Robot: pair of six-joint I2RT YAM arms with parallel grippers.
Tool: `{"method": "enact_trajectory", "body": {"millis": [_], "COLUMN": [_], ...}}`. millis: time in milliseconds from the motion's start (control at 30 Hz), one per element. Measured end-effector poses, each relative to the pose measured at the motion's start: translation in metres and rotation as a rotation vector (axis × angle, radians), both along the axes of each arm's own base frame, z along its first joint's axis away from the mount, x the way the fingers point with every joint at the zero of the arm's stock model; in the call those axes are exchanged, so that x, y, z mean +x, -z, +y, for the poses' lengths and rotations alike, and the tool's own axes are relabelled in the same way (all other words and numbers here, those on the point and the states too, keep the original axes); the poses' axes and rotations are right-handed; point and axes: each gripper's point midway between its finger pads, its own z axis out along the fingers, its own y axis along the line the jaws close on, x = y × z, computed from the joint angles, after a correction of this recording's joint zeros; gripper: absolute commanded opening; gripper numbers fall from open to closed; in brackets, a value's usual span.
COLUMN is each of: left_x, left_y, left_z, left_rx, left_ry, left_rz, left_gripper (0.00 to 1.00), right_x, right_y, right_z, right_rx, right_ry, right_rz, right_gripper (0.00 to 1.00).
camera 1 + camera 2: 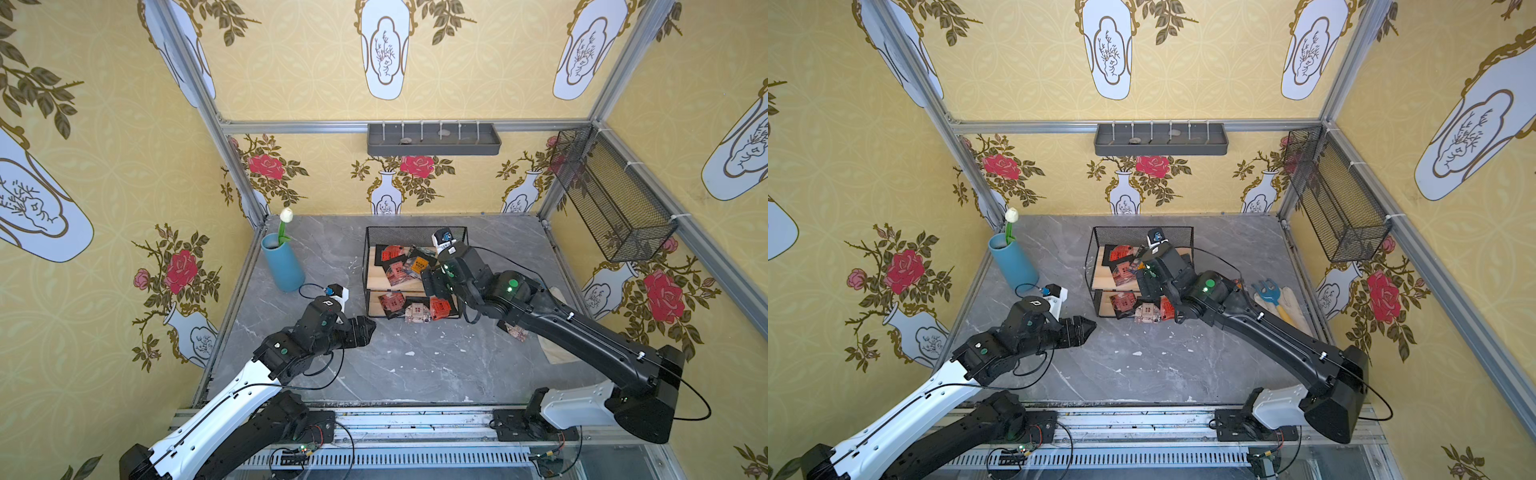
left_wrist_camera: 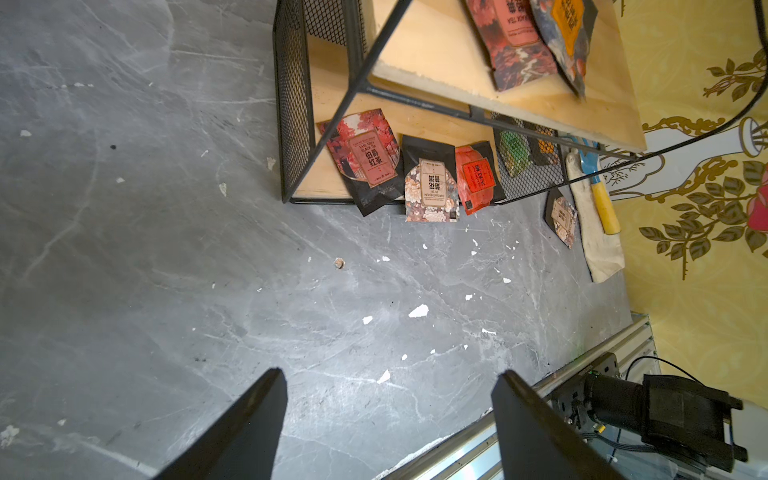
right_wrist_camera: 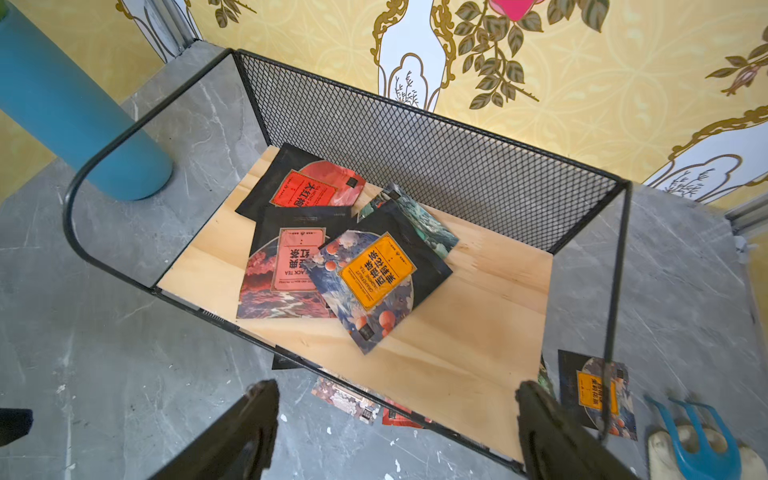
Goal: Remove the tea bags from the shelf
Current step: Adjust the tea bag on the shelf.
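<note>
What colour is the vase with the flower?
The vase is blue, clearest in a top view.

My enclosure: walls of yellow wallpaper printed with white vases and red roses (image 1: 311, 83), framed by silver aluminium rails (image 1: 291, 126). Beneath me lies a grey marble-patterned tabletop (image 1: 415, 365), flecked with white chips. A long grey plastic tray (image 1: 432, 149) hangs above the surface's far edge, and a long black wire-mesh basket (image 1: 615, 199) above its right edge. A blue cylindrical vase (image 1: 282, 266) with a white tulip (image 1: 286, 215) stands near the far left corner.
</note>
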Motion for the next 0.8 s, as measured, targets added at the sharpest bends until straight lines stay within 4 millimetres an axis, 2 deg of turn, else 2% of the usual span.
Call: {"method": "enact_trajectory", "body": {"millis": [200, 467, 800], "left_x": [-0.002, -0.004, -0.003], "left_y": [0.006, 0.009, 0.012], "left_z": [-0.001, -0.002, -0.004], "left_rx": [-0.007, -0.014, -0.02], "left_ry": [-0.001, 0.007, 0.005], "left_rz": [0.019, 0.029, 0.042], "left_gripper": [0.87, 0.87, 0.87], "right_x": [0.021, 0.041, 0.052], "right_y": [0.008, 0.029, 0.056], "right_z": [0.018, 0.039, 0.058], "right_rx": [0.012, -0.007, -0.061], "right_ry": [-0.012, -0.032, -0.045], "right_rz": [0.063, 0.149, 0.216], "right_gripper": [0.92, 0.91, 0.88]}}
